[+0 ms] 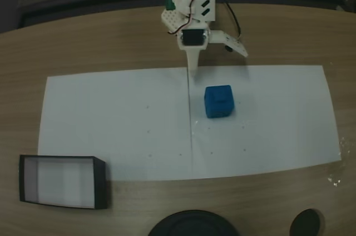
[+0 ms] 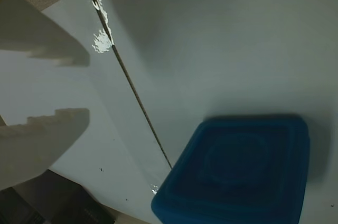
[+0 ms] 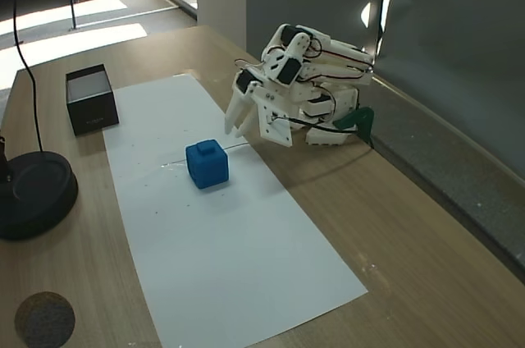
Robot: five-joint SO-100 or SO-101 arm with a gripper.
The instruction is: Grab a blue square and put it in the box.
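The blue square rests on white paper, right of the seam in a fixed view. It lies at the lower right of the wrist view. My gripper hovers nearly shut just behind the cube, nothing between its white fingers. It also appears in another fixed view, with its tips a short way from the cube and apart from it. The box, black-walled with a pale floor, stands off the paper's corner, far from the gripper.
A white paper sheet covers the middle of the wooden table. A large dark round disc and a smaller one lie near the front edge. A cable runs down to the large disc.
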